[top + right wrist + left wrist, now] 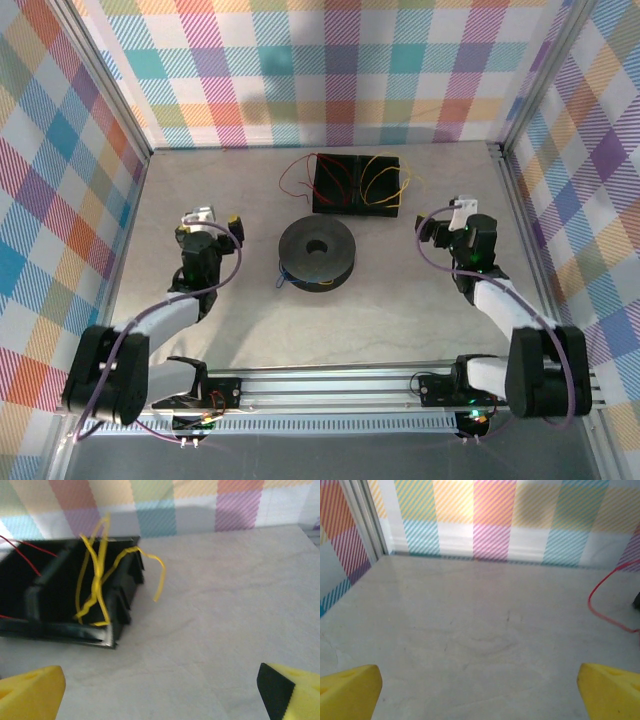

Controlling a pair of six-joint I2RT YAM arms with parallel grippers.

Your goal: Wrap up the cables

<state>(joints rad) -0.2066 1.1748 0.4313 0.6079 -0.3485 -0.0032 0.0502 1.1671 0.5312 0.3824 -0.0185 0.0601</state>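
Cables [385,180], thin red and yellow wires, loop out of black plastic tray [355,208]; left gripper [210,222] and right gripper [447,215] fingers apart, empty.

Open table [220,185] flanks the spool [342,256] and tray [355,207] of cables [383,180].

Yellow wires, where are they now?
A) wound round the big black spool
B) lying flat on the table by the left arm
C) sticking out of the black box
C: the yellow wires sit tangled in the right compartment of the black box, with one loop hanging over its edge, while the black spool stands apart, nearer the arms.
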